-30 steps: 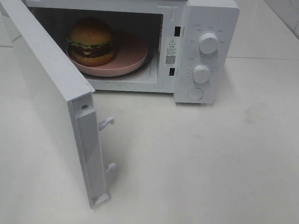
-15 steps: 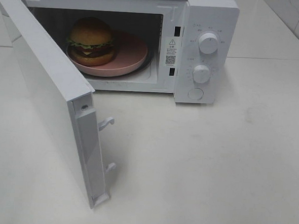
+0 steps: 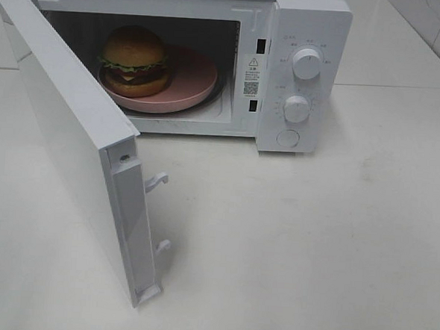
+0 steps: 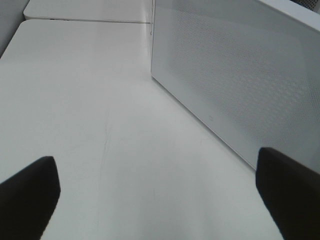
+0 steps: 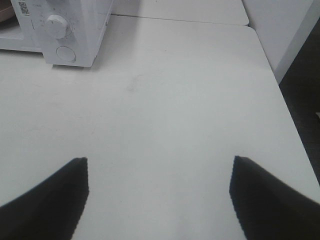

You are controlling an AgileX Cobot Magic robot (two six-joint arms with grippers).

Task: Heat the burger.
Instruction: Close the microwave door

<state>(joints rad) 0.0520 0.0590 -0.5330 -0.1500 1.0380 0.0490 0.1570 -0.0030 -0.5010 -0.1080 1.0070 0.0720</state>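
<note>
I counted one burger [image 3: 134, 59] on one pink plate [image 3: 195, 81] inside one microwave [image 3: 311, 21], with its door [image 3: 65, 133] open. It had two knobs, upper [image 3: 307, 63] and lower [image 3: 297, 108], and one button [image 3: 287, 138]. The sticker [image 3: 251, 77] text was too small to read. Of the left gripper [image 4: 154, 170] and the right gripper [image 5: 159, 170] only dark fingertips showed, spread apart and holding nothing.

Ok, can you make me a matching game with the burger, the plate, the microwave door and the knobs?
Things:
1 burger
2 plate
3 microwave door
4 knobs

Matches:
A pink
B swung open
C two of them, white
D golden-brown bun

Pairs: 1-D, 2-A, 3-B, 4-C
</note>
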